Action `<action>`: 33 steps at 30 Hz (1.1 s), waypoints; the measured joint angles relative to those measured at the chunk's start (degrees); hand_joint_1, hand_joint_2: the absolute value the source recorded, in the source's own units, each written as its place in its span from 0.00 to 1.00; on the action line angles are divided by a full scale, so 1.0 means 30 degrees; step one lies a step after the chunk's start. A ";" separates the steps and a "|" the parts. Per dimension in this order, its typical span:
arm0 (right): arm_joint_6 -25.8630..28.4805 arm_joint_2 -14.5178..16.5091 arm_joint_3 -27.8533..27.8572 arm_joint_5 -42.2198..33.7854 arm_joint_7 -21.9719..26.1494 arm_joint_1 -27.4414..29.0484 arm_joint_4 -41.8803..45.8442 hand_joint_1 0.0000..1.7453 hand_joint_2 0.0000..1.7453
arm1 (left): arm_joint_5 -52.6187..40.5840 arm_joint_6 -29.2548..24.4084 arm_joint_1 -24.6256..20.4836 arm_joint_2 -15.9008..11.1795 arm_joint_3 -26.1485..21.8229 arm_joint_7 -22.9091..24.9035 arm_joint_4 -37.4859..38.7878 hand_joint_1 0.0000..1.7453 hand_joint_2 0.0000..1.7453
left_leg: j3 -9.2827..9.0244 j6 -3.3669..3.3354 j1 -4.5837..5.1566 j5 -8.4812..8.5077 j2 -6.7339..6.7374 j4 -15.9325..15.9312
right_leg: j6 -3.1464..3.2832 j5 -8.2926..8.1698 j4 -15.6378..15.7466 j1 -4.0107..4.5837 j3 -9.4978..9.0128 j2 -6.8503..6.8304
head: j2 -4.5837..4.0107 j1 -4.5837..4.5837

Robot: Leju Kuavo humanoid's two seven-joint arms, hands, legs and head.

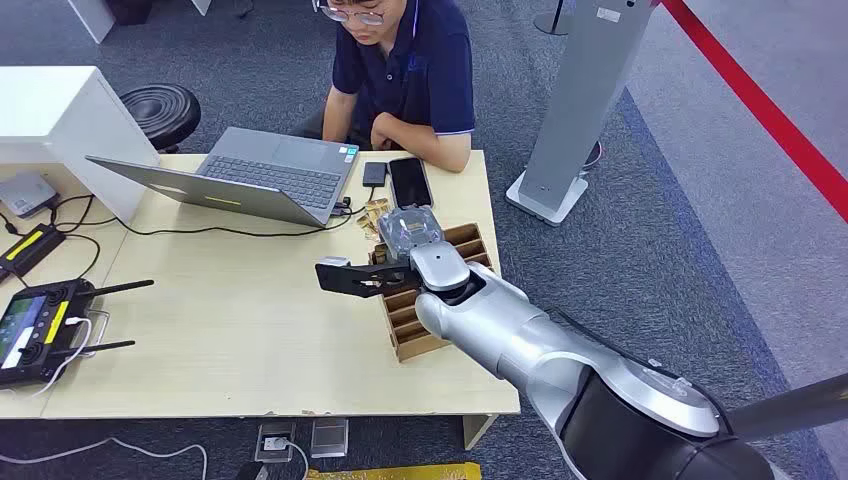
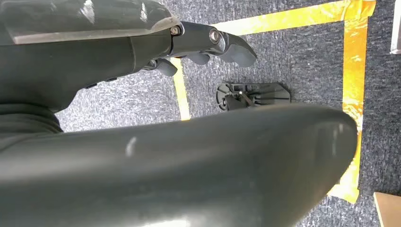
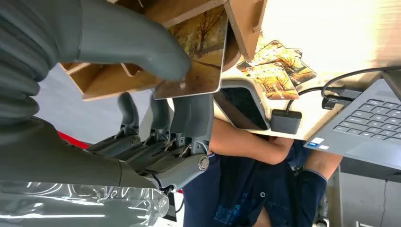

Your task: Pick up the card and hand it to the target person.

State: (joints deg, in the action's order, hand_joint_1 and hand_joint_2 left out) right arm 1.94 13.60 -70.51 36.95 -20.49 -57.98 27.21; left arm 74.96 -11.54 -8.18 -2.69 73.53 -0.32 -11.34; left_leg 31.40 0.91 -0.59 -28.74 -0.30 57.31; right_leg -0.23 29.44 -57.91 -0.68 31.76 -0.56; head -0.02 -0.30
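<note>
My right hand [image 1: 362, 277] reaches over the table's right part, right at a wooden slotted card holder [image 1: 470, 245]. In the right wrist view its thick thumb [image 3: 137, 45] and dark fingers [image 3: 189, 116] pinch a card [image 3: 201, 56] printed with autumn trees, close against the wooden holder [image 3: 113, 80]. The person [image 1: 410, 70] in a dark blue polo shirt sits at the far side of the table with arms folded on its edge. My left hand [image 2: 208, 42] hangs over the carpet with fingers apart and holds nothing.
Several loose cards [image 1: 375, 215] lie between the holder and a black phone [image 1: 409, 181]. An open laptop [image 1: 270, 175] with cables stands at the far left, and a remote controller [image 1: 40, 325] lies at the near left. A grey pillar stand [image 1: 575, 110] rises right of the table.
</note>
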 joint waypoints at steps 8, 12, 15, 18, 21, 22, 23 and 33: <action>0.0402 0.0005 0.0000 0.0031 -0.0076 -0.0015 0.0009 0.67 1.00 | -0.0002 0.0000 -0.0011 0.0000 0.0000 0.0024 0.0000 0.00 0.00 | -0.0002 0.0000 0.0000 0.0000 0.0000 0.0000 | 0.0000 0.0000 -0.0001 0.0001 0.0000 0.0001 | 0.0000 0.0016; 0.0433 0.0009 0.0000 0.0058 -0.0084 -0.0017 0.0036 0.75 1.00 | 0.0002 0.0000 -0.0011 0.0000 0.0000 0.0033 -0.0002 0.00 0.00 | -0.0002 0.0001 0.0000 0.0001 0.0000 0.0000 | 0.0000 0.0000 -0.0002 0.0001 -0.0002 0.0001 | 0.0000 0.0009; 0.0475 0.0036 0.0000 0.0095 -0.0089 -0.0042 0.0062 0.77 1.00 | 0.0002 0.0000 -0.0013 0.0000 0.0000 0.0033 0.0000 0.00 0.00 | -0.0004 0.0001 0.0000 0.0001 0.0000 0.0000 | 0.0000 0.0000 -0.0002 0.0000 -0.0002 0.0002 | 0.0000 -0.0002; 0.0529 0.0093 0.0000 0.0098 -0.0091 -0.0064 0.0075 0.84 1.00 | 0.0009 0.0000 -0.0017 0.0000 0.0000 0.0033 0.0000 0.00 0.00 | -0.0005 0.0001 0.0000 0.0001 0.0001 0.0000 | 0.0000 0.0000 -0.0002 0.0000 -0.0001 0.0003 | 0.0000 0.0005; 0.0546 0.0113 0.0000 0.0102 -0.0085 -0.0063 0.0080 0.91 1.00 | 0.0005 0.0002 -0.0017 0.0000 0.0000 0.0009 -0.0002 0.00 0.00 | -0.0004 0.0001 0.0000 0.0001 0.0000 0.0000 | 0.0000 0.0000 -0.0002 0.0000 -0.0001 0.0002 | 0.0000 0.0009; 0.0548 0.0115 0.0000 0.0104 -0.0084 -0.0063 0.0080 0.92 1.00 | 0.0002 0.0004 -0.0017 0.0000 0.0000 -0.0004 -0.0002 0.00 0.00 | -0.0004 0.0001 0.0000 0.0001 0.0000 0.0000 | 0.0000 0.0000 -0.0002 0.0000 -0.0002 0.0002 | 0.0000 0.0007; 0.0550 0.0117 0.0000 0.0105 -0.0084 -0.0063 0.0080 0.92 1.00 | -0.0002 0.0005 -0.0018 0.0000 0.0000 -0.0015 0.0000 0.00 0.00 | -0.0004 0.0001 0.0000 0.0001 -0.0001 0.0000 | 0.0000 0.0000 -0.0002 0.0000 -0.0002 0.0002 | 0.0000 0.0005; 0.0106 0.0131 0.0011 -0.0089 -0.0064 -0.0143 0.0080 0.91 1.00 | -0.0224 0.0348 -0.0039 -0.0080 0.0268 -0.0650 0.0000 0.00 1.00 | -0.0006 0.0001 0.0000 0.0001 -0.0001 0.0000 | 0.0000 0.0000 -0.0002 0.0000 -0.0002 0.0003 | 0.0000 0.0005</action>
State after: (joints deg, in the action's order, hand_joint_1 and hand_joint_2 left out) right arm 2.25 13.99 -70.48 36.68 -20.68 -58.41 27.45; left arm 74.29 -10.50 -8.29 -2.93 74.33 -2.27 -11.34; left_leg 31.38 0.91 -0.59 -28.74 -0.30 57.31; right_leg -0.23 29.44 -57.92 -0.68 31.75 -0.55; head -0.02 -0.28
